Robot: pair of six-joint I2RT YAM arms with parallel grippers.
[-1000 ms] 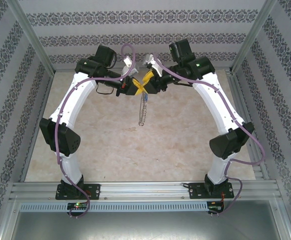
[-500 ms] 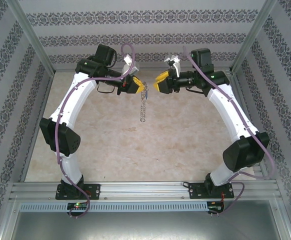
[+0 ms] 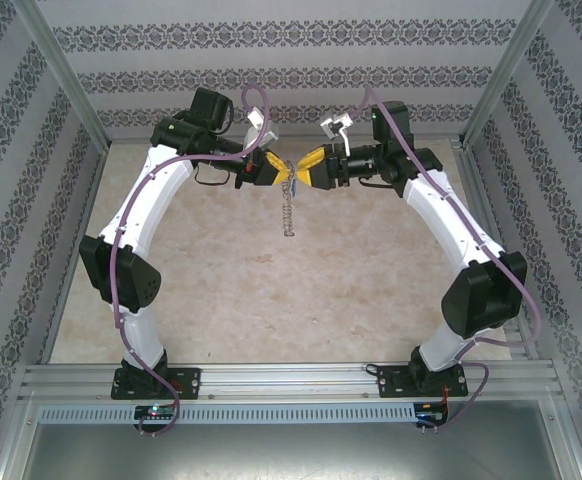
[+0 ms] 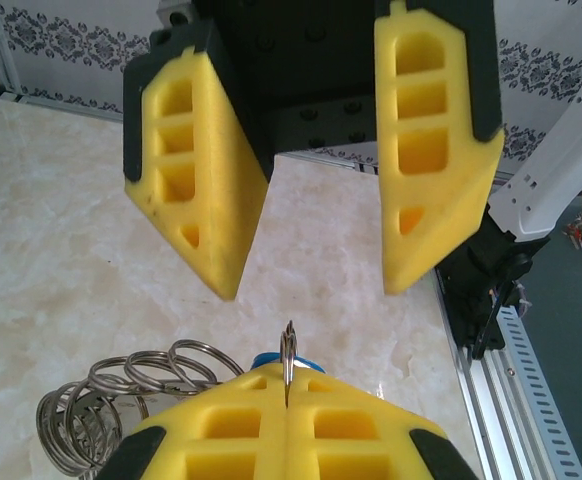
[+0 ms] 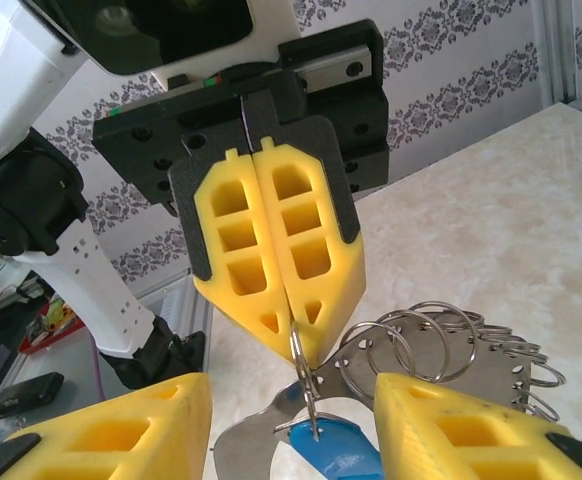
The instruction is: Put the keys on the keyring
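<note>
While in left gripper (image 3: 280,171), keyring (image 3: 289,212) vertical

The keyring (image 5: 441,345) is shiny silver, and the key (image 5: 333,450) against it has a bright blue head. On either side of the keyring, the left gripper (image 4: 286,385) and right gripper (image 4: 311,288) have yellow foam fingers backed with black. Below the keyring, the table (image 3: 221,290) is creamy beige marble with faint veining. Behind it, the walls (image 3: 271,85) are white, banded with dark grey damask. Flanking it, the left arm (image 3: 156,200) and right arm (image 3: 441,215) are white with black joints and carry mauve cables (image 3: 119,300).
</note>
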